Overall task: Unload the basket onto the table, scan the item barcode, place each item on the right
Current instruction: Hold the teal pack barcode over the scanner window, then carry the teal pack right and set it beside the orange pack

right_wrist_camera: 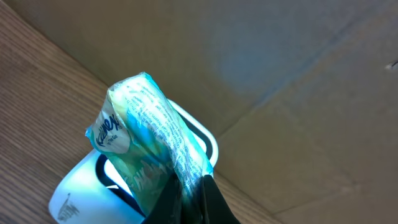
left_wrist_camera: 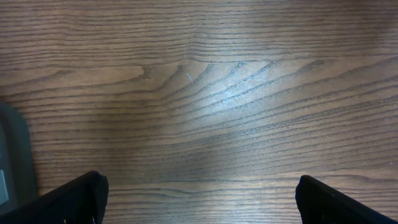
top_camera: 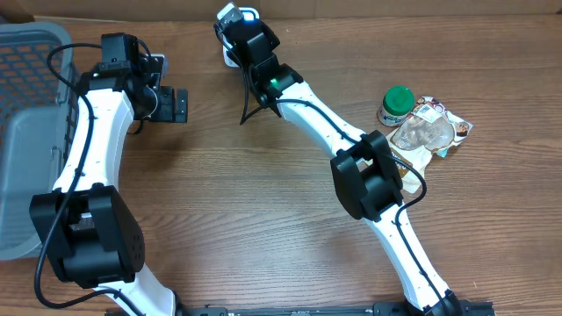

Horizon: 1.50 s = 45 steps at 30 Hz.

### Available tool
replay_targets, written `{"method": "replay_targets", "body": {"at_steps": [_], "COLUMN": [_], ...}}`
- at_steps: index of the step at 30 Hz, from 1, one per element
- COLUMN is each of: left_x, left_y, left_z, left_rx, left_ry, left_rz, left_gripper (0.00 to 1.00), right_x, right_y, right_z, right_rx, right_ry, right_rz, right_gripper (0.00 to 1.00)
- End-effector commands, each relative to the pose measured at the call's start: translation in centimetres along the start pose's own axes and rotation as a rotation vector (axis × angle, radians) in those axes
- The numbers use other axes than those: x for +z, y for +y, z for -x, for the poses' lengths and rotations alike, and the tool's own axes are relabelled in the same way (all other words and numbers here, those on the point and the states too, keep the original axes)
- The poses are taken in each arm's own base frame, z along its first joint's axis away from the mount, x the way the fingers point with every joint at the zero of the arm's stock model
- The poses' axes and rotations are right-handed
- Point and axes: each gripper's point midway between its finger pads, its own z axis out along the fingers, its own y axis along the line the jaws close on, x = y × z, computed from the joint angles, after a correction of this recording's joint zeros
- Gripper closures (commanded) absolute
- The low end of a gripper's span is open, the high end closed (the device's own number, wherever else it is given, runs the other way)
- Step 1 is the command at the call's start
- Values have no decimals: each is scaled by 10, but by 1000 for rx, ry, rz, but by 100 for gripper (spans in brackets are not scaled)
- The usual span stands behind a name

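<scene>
Dark fingers (right_wrist_camera: 217, 208) of my right jaws sit at the very bottom of my right wrist view. They are pinched tight on a soft pack of tissues (right_wrist_camera: 152, 137). The pack has a shiny blue-green wrap with tiny print on it and a blue logo at one end. It sticks up from my fingers and leans over to the left.

Just under the pack is a white scanner (right_wrist_camera: 74, 196) with blue light shining from it. The pack is right over the scanner, but I cannot tell if they touch. Behind them stands a brown cardboard wall (right_wrist_camera: 292, 68).

From above, my right arm (top_camera: 351, 149) reaches to the far edge of the wooden worktop (top_camera: 237, 202). I can see a blue glow there.

My left jaws are wide apart and hold nothing. In my left wrist view, one black fingertip (left_wrist_camera: 74, 199) is in the left corner and the other is in the right corner. Between them is only bare wood. A bit of the grey basket (left_wrist_camera: 9, 162) shows at the left edge, and from above it stands beside my left arm (top_camera: 83, 149).

Far off on the right side lie a small jar with a green lid (top_camera: 397, 104) and some crinkly packets (top_camera: 430, 132). They are touching each other and are well apart from both my jaws.
</scene>
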Motion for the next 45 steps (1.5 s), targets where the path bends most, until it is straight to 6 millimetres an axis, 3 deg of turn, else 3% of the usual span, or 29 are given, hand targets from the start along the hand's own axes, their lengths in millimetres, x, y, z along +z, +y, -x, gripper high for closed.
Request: {"method": "replay_targets", "body": {"at_steps": [1,10,14,19,22,26,31,36,40,45], "left_x": [-5,-5,-5,-5,-5,-5,-5,-5,-5,-5], "left_y": [-1,-1,-1,-1,-1,-1,-1,-1,-1,-1], "left_z": [5,5,5,5,5,5,5,5,5,5], "left_rx": [12,12,12,12,12,12,12,12,12,12], "left_ry": [-19,-20,-20,-19,-20,-19,-20,-20,-20,-20], "left_rz": [-8,-8,-8,-8,-8,-8,-8,-8,-8,-8], "left_gripper": [1,0,1,1,0,1,0,1,1,1], "right_x": [1,3,-13,-58,-99,-166,-256,-324,-354,-371], "right_y": [-17,-20,-20,-50,-70,-105,-146,-178,-190,-183], "right_z": [9,10,39,92,120,132,113,73,27,-33], "right_rx": [-11,-90,-27,204,305,446,642,836,961,1027], "right_ry": [-36,-54,-102,-162,-164,-71,113,291,472,750], "right_rz": [-2,16,21,83,162,204,205,147,69,-26], "right_gripper": [96,96,96,96,96,96,96,96,96,96]}}
